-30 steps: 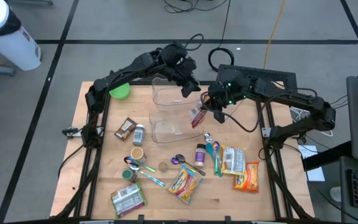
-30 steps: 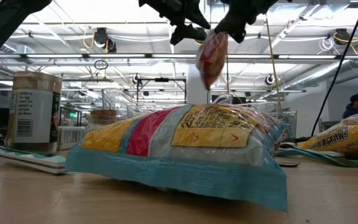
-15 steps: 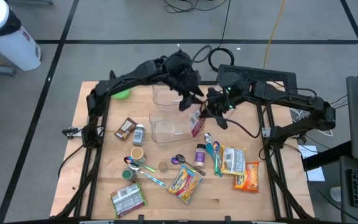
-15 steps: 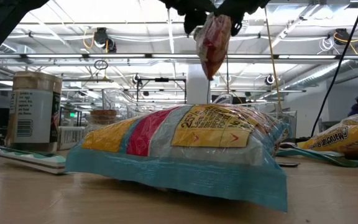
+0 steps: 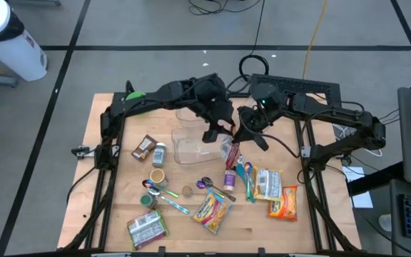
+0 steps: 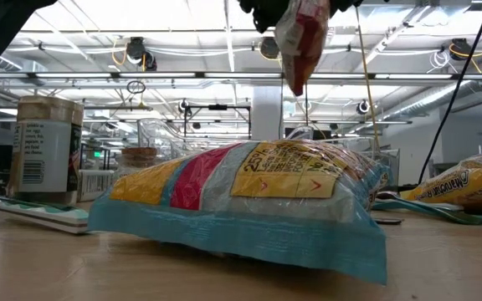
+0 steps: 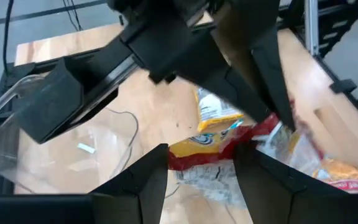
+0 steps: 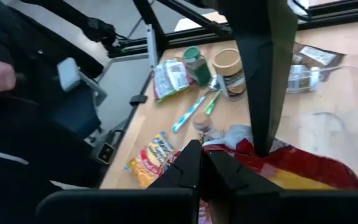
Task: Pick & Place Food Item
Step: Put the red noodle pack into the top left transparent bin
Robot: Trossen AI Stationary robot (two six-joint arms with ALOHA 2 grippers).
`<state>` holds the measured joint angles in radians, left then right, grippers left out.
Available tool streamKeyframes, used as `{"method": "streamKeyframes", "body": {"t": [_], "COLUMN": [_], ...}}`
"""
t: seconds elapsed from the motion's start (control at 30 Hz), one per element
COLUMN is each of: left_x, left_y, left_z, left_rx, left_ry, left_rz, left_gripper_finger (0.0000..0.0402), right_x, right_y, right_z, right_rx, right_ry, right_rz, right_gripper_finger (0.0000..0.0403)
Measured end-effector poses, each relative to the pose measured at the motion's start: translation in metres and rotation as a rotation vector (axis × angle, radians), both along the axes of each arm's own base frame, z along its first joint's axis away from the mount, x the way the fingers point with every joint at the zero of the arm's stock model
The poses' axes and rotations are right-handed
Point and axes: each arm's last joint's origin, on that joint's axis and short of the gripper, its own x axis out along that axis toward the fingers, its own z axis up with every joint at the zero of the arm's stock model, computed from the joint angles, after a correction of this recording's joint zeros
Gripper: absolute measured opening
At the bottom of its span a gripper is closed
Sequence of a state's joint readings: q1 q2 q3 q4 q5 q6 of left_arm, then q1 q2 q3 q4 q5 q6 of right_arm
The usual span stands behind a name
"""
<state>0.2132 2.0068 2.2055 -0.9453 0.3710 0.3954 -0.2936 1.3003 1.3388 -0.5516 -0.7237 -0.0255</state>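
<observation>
A red-and-yellow snack packet hangs in the air over the table's middle, just right of a clear bin. In the low view the packet dangles high, clear of everything. My right gripper comes from the right and is shut on it. My left gripper has come over the bin from the left. Its fingers stand open, with the packet just beyond the gap between them. I cannot tell whether they touch it. My right gripper pinches the packet's crinkled upper end between its two shut fingers. They slant down from the table's right side. The packet hangs below the fingers, lifted clear of the table, its red body trailing away from the fingertips.
A second clear bin stands behind the first and a green bowl at the far left. Snack bags, small jars, a bottle and spoons lie on the near half.
My left gripper has swung toward the near edge, over the clear bin, up to the packet, rolling as it went; its fingers have stayed open. My right gripper has turned at the wrist, and the packet has swung a little toward the near edge, still hanging clear.
</observation>
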Motion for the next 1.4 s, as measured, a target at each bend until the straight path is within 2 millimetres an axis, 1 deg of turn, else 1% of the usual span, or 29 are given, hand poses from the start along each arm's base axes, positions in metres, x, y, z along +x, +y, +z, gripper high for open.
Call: {"method": "streamKeyframes", "body": {"t": [0.33,0.6,0.9,1.0,1.3,1.37,1.4], "left_x": [-0.001,-0.002,-0.002,-0.002,-0.001,-0.001,-0.001], "left_y": [-0.011,-0.010,-0.010,-0.011,-0.011,-0.011,-0.011], "left_z": [-0.003,-0.003,-0.003,-0.003,-0.003,-0.003,-0.003], "left_rx": [0.040,0.023,0.027,0.025,0.023,0.025,0.027], "left_ry": [0.028,0.042,0.039,0.036,0.035,0.036,0.036], "left_rz": [-0.060,-0.035,-0.046,-0.056,-0.058,-0.056,-0.055], "left_gripper_finger": [0.0186,0.0186,0.0182,0.0155,0.0019,0.0006,0.0006], "right_x": [0.002,0.003,0.003,0.003,0.003,0.003,0.003], "right_y": [0.011,0.012,0.014,0.016,0.015,0.015,0.015], "right_z": [0.000,0.000,0.000,0.000,0.000,0.000,0.000], "right_rx": [0.011,0.002,-0.001,-0.003,-0.007,-0.009,-0.010], "right_ry": [0.001,0.006,0.005,0.005,0.003,0.002,0.002], "right_rz": [0.047,0.029,0.037,0.041,0.040,0.041,0.042], "right_gripper_finger": [0.0000,0.0000,0.0000,0.0000,0.0000,0.0000,0.0000]}}
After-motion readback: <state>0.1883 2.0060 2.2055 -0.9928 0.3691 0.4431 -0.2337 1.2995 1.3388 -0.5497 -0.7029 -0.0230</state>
